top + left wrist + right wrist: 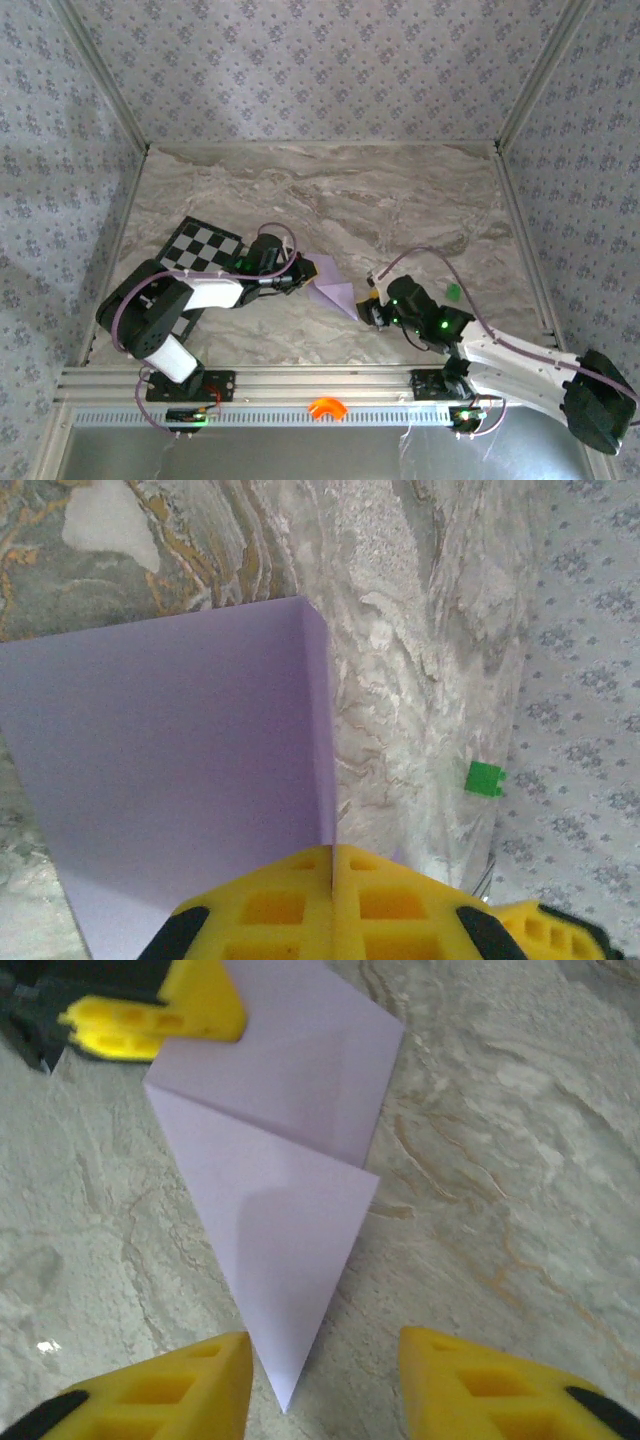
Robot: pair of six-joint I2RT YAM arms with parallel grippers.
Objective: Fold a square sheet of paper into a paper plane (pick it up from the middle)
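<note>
Two grippers at the folded sheet of paper [285, 1220] on the counter [520, 1160]: left gripper [332, 865] clamps its edge, right gripper [325, 1350] gapes astride its point. I judge it light, floppy; hold at creases.

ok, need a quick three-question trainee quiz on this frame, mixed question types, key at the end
1. True or false: the left gripper is shut on the folded pale lilac paper sheet.
2. In the right wrist view, the paper's sharp tip sits between the fingers of: A) the left gripper, B) the open right gripper, C) neither.
3. What colour is the tiny block lying on the marble table, apart from the paper?
Key: 1 true; 2 B; 3 green.
</note>
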